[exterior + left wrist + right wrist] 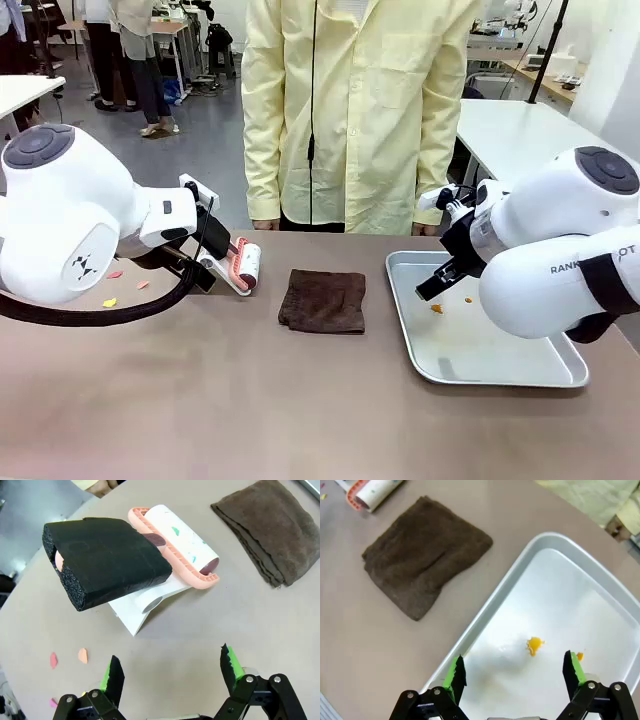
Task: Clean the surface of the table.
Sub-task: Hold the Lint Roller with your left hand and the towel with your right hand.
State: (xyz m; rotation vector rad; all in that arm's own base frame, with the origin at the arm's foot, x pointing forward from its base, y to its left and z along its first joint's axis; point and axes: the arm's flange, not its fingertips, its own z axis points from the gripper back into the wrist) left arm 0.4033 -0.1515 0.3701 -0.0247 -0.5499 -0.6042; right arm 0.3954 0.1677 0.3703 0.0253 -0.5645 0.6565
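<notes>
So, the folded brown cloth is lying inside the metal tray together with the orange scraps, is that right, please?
Not quite. The brown cloth lies on the table, beside the metal tray and apart from it. The orange scraps are inside the tray. The front view shows this.

Matt smooth table, napped brown cloth, satin metal tray, rough black foam handle

The table (matte grey-brown) bears small scraps, perhaps paper.
</notes>
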